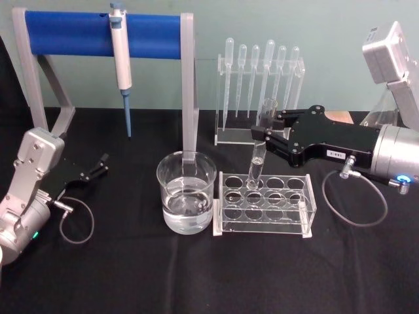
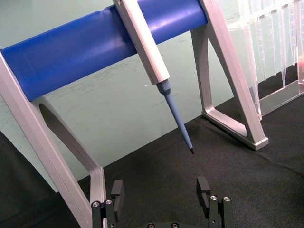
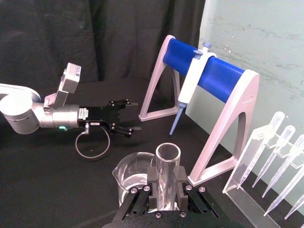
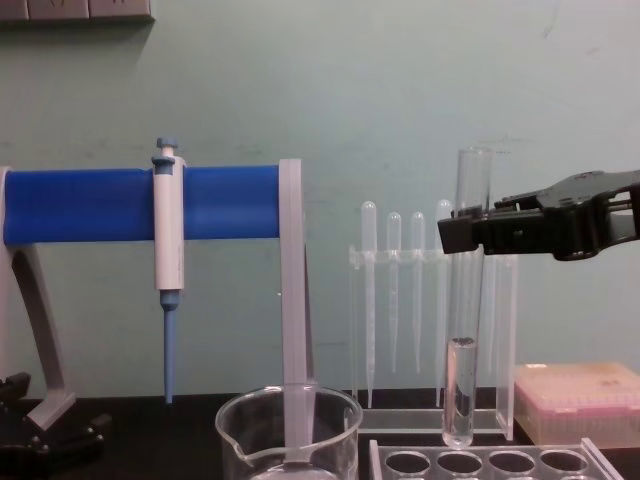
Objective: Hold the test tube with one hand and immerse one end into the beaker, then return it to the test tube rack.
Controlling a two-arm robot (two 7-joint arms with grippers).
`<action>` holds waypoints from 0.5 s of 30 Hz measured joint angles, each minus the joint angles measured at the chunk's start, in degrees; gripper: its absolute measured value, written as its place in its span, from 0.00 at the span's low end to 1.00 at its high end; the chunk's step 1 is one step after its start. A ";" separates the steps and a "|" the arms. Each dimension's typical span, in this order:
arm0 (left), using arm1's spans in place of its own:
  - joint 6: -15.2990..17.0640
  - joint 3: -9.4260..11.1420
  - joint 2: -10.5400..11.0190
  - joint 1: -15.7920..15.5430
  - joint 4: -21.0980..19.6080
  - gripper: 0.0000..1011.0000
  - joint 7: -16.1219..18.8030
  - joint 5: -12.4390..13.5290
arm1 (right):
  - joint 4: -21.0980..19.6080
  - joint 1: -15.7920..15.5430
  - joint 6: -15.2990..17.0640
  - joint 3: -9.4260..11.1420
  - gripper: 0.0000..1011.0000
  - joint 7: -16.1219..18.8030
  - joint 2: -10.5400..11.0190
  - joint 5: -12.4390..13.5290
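The test tube (image 1: 258, 156) stands upright, a little liquid in its rounded bottom. My right gripper (image 1: 263, 133) is shut on its upper part, just below the flared rim. In the chest view the test tube (image 4: 462, 340) hangs with its bottom just above the clear rack (image 4: 480, 463). The right wrist view looks down into the test tube's (image 3: 167, 156) open mouth between the right gripper's (image 3: 166, 186) pads. The beaker (image 1: 186, 193), about a third full of clear liquid, sits left of the rack (image 1: 265, 204). My left gripper (image 1: 98, 167) rests open on the cloth at the far left.
A grey stand with a blue bar (image 1: 98, 33) holds a white-and-blue micropipette (image 1: 122, 62) behind the beaker. Several plastic pipettes (image 1: 260, 72) hang in a clear holder at the back. A pink tip box (image 4: 580, 400) sits at the right.
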 joint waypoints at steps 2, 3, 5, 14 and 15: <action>0.00 0.00 0.00 0.00 0.00 0.99 0.00 0.00 | 0.00 0.00 0.00 0.00 0.24 0.00 0.00 0.00; 0.00 0.00 0.00 0.00 0.00 0.99 0.00 0.00 | 0.00 0.00 0.00 0.00 0.24 0.00 0.00 0.00; 0.00 0.00 0.00 0.00 0.00 0.99 0.00 0.00 | 0.00 0.00 0.00 0.00 0.24 0.00 0.00 0.00; 0.00 0.00 0.00 0.00 0.00 0.99 0.00 0.00 | 0.00 0.00 0.00 0.00 0.24 0.00 0.00 0.00; 0.00 0.00 0.00 0.00 0.00 0.99 0.00 0.00 | 0.00 0.00 0.00 0.00 0.24 0.00 0.00 0.00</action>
